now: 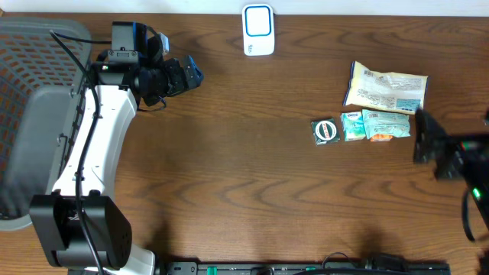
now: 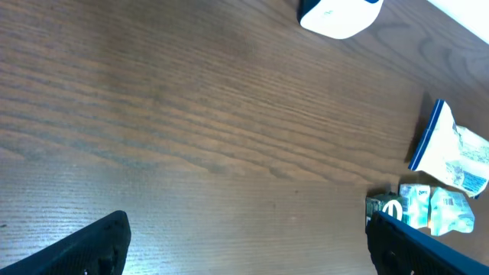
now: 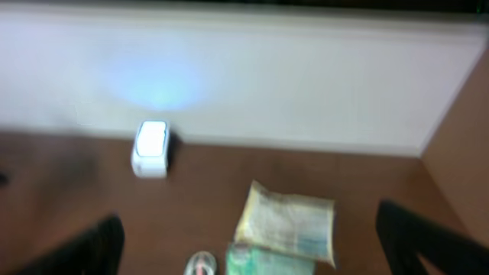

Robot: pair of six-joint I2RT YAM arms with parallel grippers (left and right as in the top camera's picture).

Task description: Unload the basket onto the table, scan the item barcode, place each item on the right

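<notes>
Four items lie clustered right of scanner (image 1: 258,30), nearer robot's side than it. Large pale packet (image 1: 386,90) lies farthest from robot. In front of it, counted outward from scanner, a row of round dark item (image 1: 326,131), small teal packet (image 1: 353,125) and orange-marked packet (image 1: 386,126), close together.

Right gripper (image 1: 432,145): beyond cluster from scanner, high above table, jaws spread wide, nothing between them; its wrist view is blurred.

Left gripper (image 1: 191,76): left of scanner, well apart from all items, jaws spread wide, empty.
</notes>
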